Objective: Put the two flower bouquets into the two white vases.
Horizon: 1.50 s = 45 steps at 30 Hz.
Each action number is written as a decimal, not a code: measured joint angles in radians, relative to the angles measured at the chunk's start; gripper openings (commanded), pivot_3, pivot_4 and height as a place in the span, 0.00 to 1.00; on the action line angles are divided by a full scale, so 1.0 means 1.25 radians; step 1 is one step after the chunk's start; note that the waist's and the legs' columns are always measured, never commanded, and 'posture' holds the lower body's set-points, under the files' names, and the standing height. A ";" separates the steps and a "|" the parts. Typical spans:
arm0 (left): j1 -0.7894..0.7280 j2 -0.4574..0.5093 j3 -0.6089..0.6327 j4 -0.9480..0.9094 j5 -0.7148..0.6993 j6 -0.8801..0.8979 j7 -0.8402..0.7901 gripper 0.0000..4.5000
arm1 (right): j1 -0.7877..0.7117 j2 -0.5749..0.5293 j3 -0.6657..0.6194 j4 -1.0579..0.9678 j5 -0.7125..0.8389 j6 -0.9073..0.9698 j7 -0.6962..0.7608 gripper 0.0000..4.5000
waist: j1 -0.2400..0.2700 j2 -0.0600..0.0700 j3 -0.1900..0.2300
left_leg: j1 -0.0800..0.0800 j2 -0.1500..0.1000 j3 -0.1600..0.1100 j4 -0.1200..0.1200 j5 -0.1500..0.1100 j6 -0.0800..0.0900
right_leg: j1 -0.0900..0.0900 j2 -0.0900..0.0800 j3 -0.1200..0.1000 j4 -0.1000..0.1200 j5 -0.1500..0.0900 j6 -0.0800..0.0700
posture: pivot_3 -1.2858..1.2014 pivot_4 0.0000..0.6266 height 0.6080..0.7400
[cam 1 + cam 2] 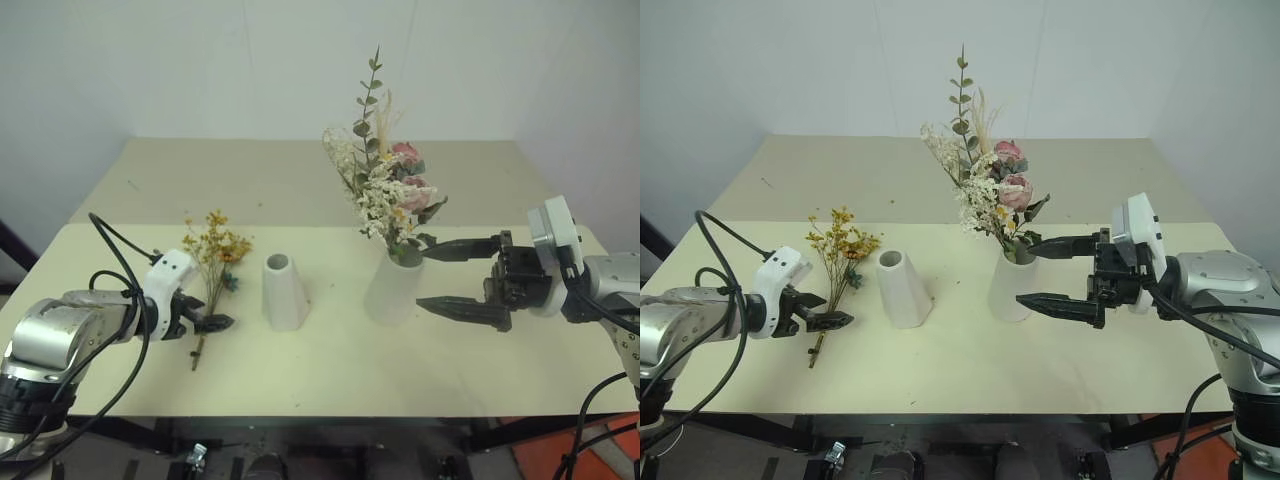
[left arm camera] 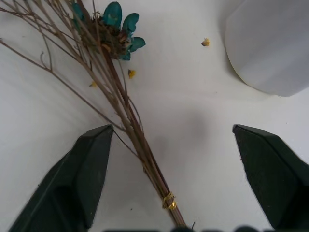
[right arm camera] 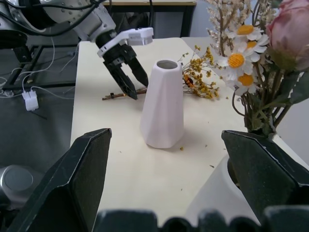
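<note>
Cream table (image 1: 330,375) bearing two white vases and two bouquets. Slim vase (image 1: 283,291) stands empty at centre. To its right, the wider vase (image 1: 393,290) holds the pink rose bouquet (image 1: 388,190); right gripper (image 1: 455,280) beside it, fingers wide apart, empty. To its left lies the yellow bouquet (image 1: 212,262), stems between the left gripper (image 1: 205,318)'s parted fingers, ungripped.

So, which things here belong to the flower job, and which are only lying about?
Belong to the job:
- yellow bouquet, lying on the table, stems between the open fingers of the left hand
- pink rose bouquet, standing in the wider vase
- slim vase, empty
- right hand, open beside the wider vase

Only lying about:
- fallen petal crumbs on the table
</note>
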 measured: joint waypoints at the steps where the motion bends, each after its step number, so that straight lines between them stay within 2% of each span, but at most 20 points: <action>1: -0.013 -0.006 -0.014 0.015 0.006 0.001 0.003 0.67 | 0.000 0.000 0.000 0.000 0.000 0.000 0.000 0.97 | 0.000 0.000 0.000 | 0.000 0.000 0.000 0.000 0.000 0.000 | 0.000 0.000 0.000 0.000 0.000 0.000 | 0.52 0.24 1.00; 10: -0.113 -0.053 -0.095 0.120 0.054 0.030 0.019 0.03 | 0.000 0.002 0.001 -0.004 0.001 0.000 -0.005 0.97 | 0.000 0.000 0.000 | 0.000 0.000 0.000 0.000 0.000 0.000 | 0.000 0.000 0.000 0.000 0.000 0.000 | 0.52 0.24 1.00; 11: -0.115 -0.055 -0.097 0.123 0.056 0.030 0.020 0.01 | 0.000 0.002 0.001 -0.005 0.001 0.000 -0.007 0.97 | 0.000 0.000 0.000 | 0.000 0.000 0.000 0.000 0.000 0.000 | 0.000 0.000 0.000 0.000 0.000 0.000 | 0.52 0.24 1.00; 18: -0.121 -0.058 -0.081 0.137 0.083 -0.009 0.036 0.01 | 0.003 0.002 0.000 -0.006 0.001 0.000 -0.012 0.97 | 0.000 0.000 0.000 | 0.000 0.000 0.000 0.000 0.000 0.000 | 0.000 0.000 0.000 0.000 0.000 0.000 | 0.52 0.24 1.00; 27: -0.168 -0.092 0.118 0.143 0.051 -0.255 0.002 0.01 | 0.004 0.023 0.000 -0.004 0.001 0.000 -0.021 0.97 | 0.002 0.000 0.000 | 0.000 -0.001 0.000 0.000 0.000 0.000 | 0.000 -0.001 0.000 0.000 0.000 0.000 | 0.52 0.24 1.00; 33: -0.192 -0.132 0.147 0.157 0.009 -0.372 -0.078 0.01 | 0.032 0.028 0.005 -0.012 -0.038 -0.024 -0.047 0.97 | 0.003 0.000 0.000 | 0.000 -0.001 0.000 0.001 0.000 0.000 | 0.000 -0.001 0.000 0.000 0.000 0.000 | 0.52 0.24 1.00; 45: -0.275 -0.140 0.174 0.192 -0.096 -0.404 -0.193 0.01 | 0.067 0.072 0.000 -0.020 -0.064 -0.118 -0.043 0.97 | -0.001 0.000 0.000 | 0.000 -0.001 0.000 0.001 0.000 0.000 | 0.000 -0.001 0.000 0.000 0.000 0.000 | 0.52 0.24 1.00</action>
